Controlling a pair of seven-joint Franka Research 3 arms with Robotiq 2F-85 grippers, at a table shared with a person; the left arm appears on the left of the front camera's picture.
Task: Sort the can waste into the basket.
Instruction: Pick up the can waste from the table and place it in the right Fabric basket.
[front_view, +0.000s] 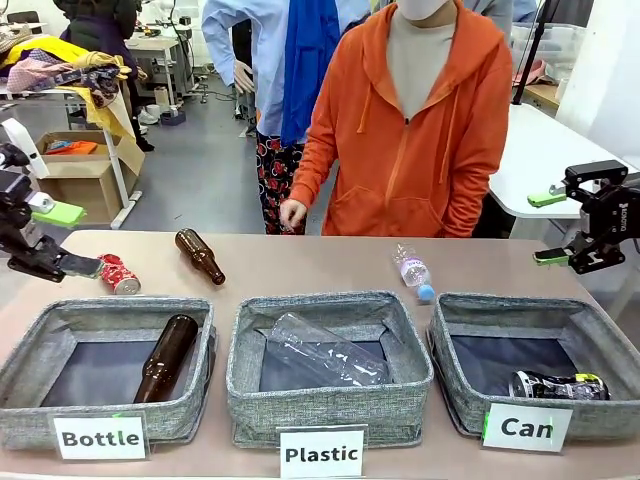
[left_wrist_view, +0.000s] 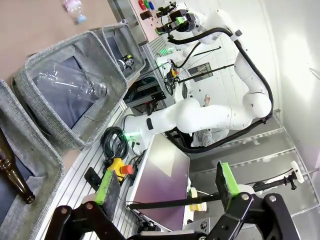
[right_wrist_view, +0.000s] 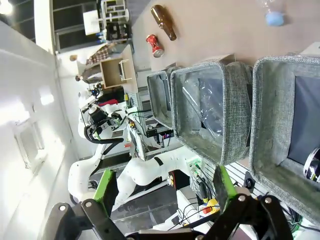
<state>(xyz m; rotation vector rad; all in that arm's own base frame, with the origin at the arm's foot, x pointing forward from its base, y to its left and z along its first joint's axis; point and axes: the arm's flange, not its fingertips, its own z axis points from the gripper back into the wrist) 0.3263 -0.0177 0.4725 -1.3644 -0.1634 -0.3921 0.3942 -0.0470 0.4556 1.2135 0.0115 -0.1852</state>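
The crushed red can (front_view: 120, 275) lies on the table behind the left bin, and shows small in the right wrist view (right_wrist_view: 155, 45). My left gripper (front_view: 78, 240) hangs open just left of it, its lower finger close to the can; its green pads (left_wrist_view: 108, 187) stand wide apart with nothing between them. The black can (front_view: 558, 385) lies in the front right corner of the "Can" basket (front_view: 450, 330), also seen at the picture's edge (right_wrist_view: 314, 170). My right gripper (front_view: 550, 228) is open above and behind that basket (right_wrist_view: 285, 120).
A brown bottle (front_view: 200, 256) and a clear bottle with a blue cap (front_view: 413, 270) lie on the table. The "Bottle" bin (front_view: 30, 345) holds a brown bottle; the "Plastic" bin (front_view: 240, 350) holds a clear one. A person in an orange hoodie (front_view: 410, 130) stands at the far side.
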